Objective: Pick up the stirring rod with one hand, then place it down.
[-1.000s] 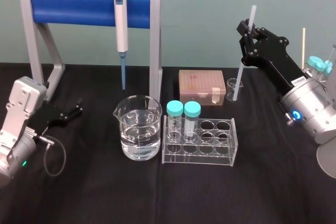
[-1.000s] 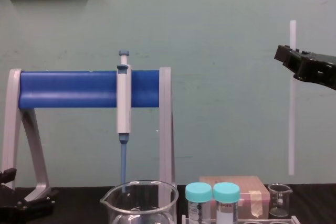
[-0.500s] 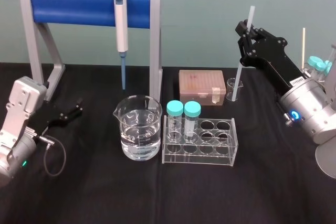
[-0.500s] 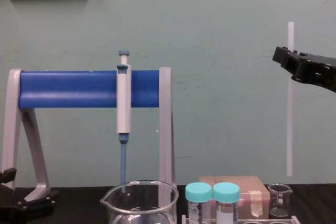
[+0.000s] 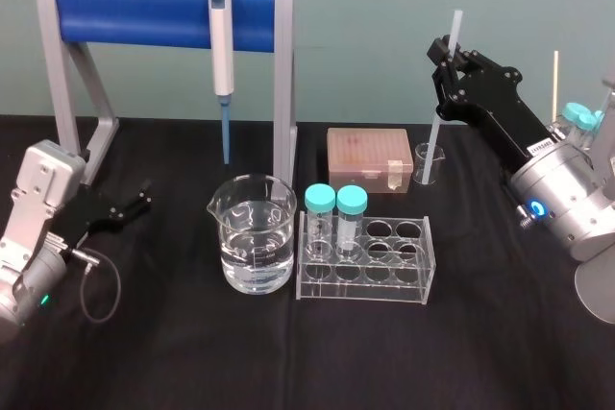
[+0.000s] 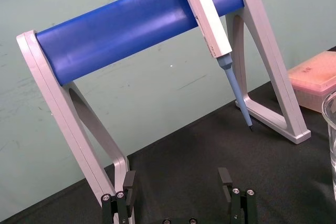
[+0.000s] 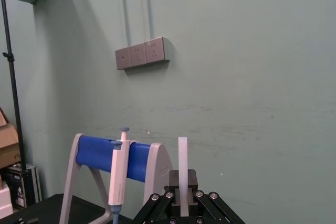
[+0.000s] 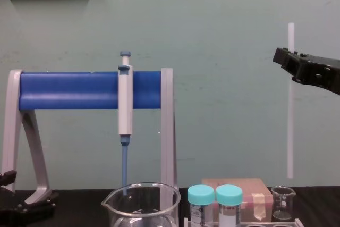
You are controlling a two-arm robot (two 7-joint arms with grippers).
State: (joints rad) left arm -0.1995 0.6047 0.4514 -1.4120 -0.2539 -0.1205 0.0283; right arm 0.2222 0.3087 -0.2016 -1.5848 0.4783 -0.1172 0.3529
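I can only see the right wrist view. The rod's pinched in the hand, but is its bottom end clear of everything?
Observer: Yes. The chest view shows the stirring rod upright, its lower end in the air just above the small beaker, not touching it.
Operator: How high up is it gripped?
Observer: The right hand holds it near the top; most of its length hangs below.
Operator: And the other arm?
Observer: The left hand is open, holding nothing, low beside the pipette stand foot.
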